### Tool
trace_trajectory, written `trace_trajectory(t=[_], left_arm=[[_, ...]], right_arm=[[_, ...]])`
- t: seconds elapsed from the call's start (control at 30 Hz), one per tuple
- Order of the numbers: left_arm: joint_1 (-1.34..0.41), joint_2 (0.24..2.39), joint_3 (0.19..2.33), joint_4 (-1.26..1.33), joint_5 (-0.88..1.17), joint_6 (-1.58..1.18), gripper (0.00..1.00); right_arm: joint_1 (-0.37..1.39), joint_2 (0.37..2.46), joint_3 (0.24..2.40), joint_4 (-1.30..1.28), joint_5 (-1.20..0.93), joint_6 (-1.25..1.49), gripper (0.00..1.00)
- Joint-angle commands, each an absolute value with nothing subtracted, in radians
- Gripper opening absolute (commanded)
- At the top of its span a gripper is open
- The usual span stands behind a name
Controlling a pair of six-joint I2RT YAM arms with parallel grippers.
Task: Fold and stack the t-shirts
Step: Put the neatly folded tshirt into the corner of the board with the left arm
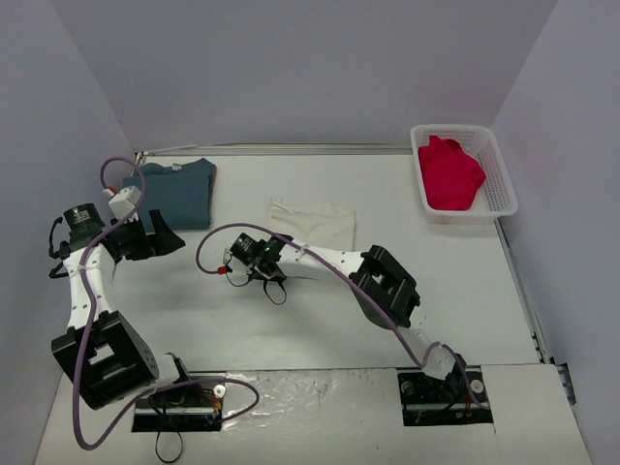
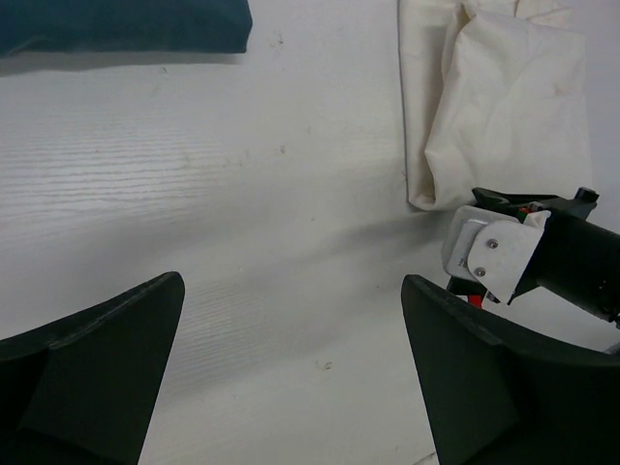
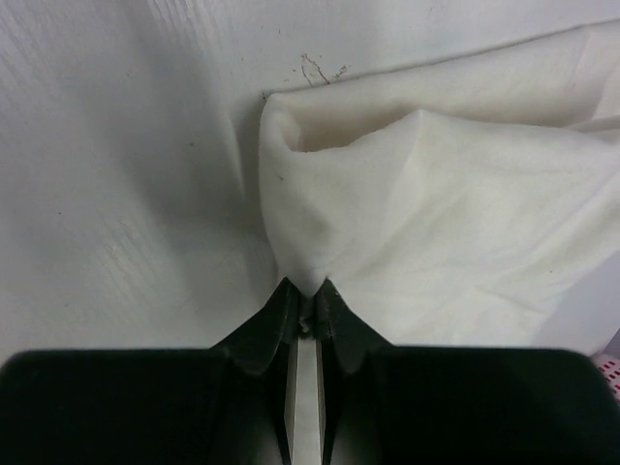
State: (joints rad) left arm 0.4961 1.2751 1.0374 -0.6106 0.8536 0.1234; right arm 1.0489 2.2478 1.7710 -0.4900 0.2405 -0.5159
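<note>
T-shirts, three, entered left to right across my white table (image 1: 320,329).

1. Teal-blue cloth short-sleeved t-shirt (image 1: 177,192). It lies flat at the far left of the table. The overhead view gives most of its outline. My left wrist view catches only one dark edge along the top of the frame (image 2: 126,24).

2. Large cream-white cloth t-shirt (image 1: 315,221). It lies mid-table, folded into a wide band. The overhead view shows it apart from the teal-blue shirt. My left wrist view shows layered folds and one rounded corner (image 2: 504,107). Only my right wrist view shows the grip, with one corner of the cloth (image 3: 446,203) drawn to a point and running into my fingers.

3. Bright red cloth t-shirt (image 1: 449,172). It sits bunched in the white plastic lattice basket (image 1: 504,189) at the far right corner, and the overhead view alone shows it clearly.

Left pincer (image 1: 155,237): released, with the black fingers spread wide at either side of my wrist view (image 2: 291,286) and only bare table between them. It sits just near of the teal-blue shirt, holding nothing. The arm rises from its base at the near left and bends back at the elbow.

Right pincer (image 1: 269,242): clenched on the cream-white shirt's near-left corner, the fingertips pressed together on the fabric (image 3: 308,291). The right arm (image 2: 572,257) reaches from its base at the near right, diagonally left across the table, with the wrist low at the cloth's edge.
</note>
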Motion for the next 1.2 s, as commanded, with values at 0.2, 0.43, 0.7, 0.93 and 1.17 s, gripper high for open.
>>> trace_trajectory(t=[0.2, 0.43, 0.7, 0.93, 1.17], left_arm=[[0.394, 1.422, 1.069, -0.606, 1.107, -0.019, 0.94], [0.273, 1.59, 0.944, -0.145, 1.149, -0.467, 0.94], [0.175, 1.836, 1.026, 0.036, 1.118, -0.705, 0.94], [0.051, 1.953, 1.078, 0.038, 1.037, -0.813, 0.94], [-0.055, 2.026, 1.074, 0.158, 1.092, -0.89, 0.94]], right_arm=[[1.054, 2.117, 1.861, -0.614, 0.311, -0.571, 0.0], [1.077, 2.121, 1.882, -0.676, 0.296, -0.589, 0.0], [1.091, 2.117, 1.875, -0.704, 0.287, -0.606, 0.0], [1.091, 2.149, 1.867, -0.707, 0.296, -0.609, 0.0], [1.091, 2.177, 1.891, -0.727, 0.293, -0.611, 0.0]])
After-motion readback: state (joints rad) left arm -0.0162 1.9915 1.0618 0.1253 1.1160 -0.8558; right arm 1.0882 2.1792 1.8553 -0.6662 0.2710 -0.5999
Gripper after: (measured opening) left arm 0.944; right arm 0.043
